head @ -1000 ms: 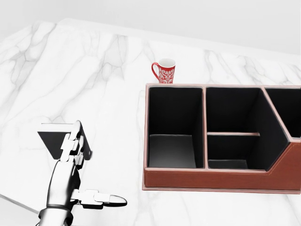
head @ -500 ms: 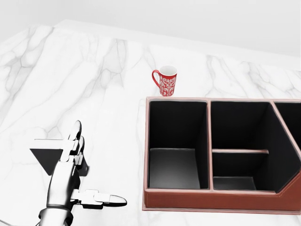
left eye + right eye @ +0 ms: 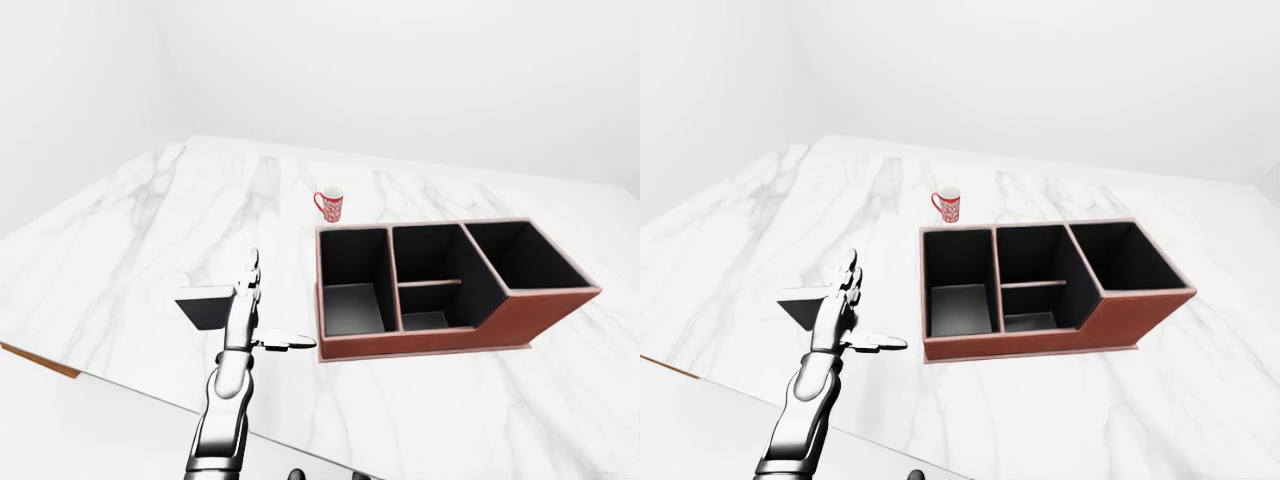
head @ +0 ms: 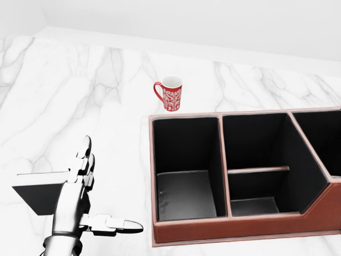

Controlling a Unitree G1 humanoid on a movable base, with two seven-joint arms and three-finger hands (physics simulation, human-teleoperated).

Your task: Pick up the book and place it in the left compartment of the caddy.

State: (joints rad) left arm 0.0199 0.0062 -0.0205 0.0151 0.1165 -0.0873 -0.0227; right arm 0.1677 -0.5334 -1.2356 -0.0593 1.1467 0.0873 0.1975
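The book (image 4: 38, 193) is dark with a pale top edge and lies on the white marble counter at the lower left of the head view. My left hand (image 4: 109, 186) is open, its straight fingers (image 4: 82, 160) overlapping the book's right edge and the thumb pointing right. I cannot tell whether the fingers touch the book. The brown caddy (image 4: 240, 229) with black compartments stands to the right of the hand. Its left compartment (image 4: 184, 160) holds nothing. My right hand does not show.
A red and white patterned mug (image 4: 170, 95) stands just above the caddy's left top corner. The counter's near edge (image 3: 40, 360) runs across the lower left of the left-eye view. A white wall rises beyond the counter.
The camera has moved: the caddy and mug have shifted left in the head view and the book has slid left and down. The left hand keeps its pose, still open.
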